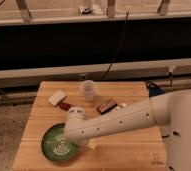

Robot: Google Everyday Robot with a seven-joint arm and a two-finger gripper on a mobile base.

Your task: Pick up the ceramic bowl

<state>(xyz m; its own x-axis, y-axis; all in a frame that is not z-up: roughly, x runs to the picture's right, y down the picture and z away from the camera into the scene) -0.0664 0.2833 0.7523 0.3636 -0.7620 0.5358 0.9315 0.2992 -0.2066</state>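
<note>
Poised with tool (85,141) at right rim of ceramic bowl (58,144), opening impossible to tell; risks slipping off glossy rim, tipping it.

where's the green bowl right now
In the camera view, the ceramic bowl sits near the wooden table's lower-left corner, with the pincer at its right rim.

My white arm (119,122) reaches from my body (183,125) at the right, slanting down and leftward across the tabletop (134,155). My gripper (86,142) sits low at its front-left, tucked under my wrist (75,117).
</note>
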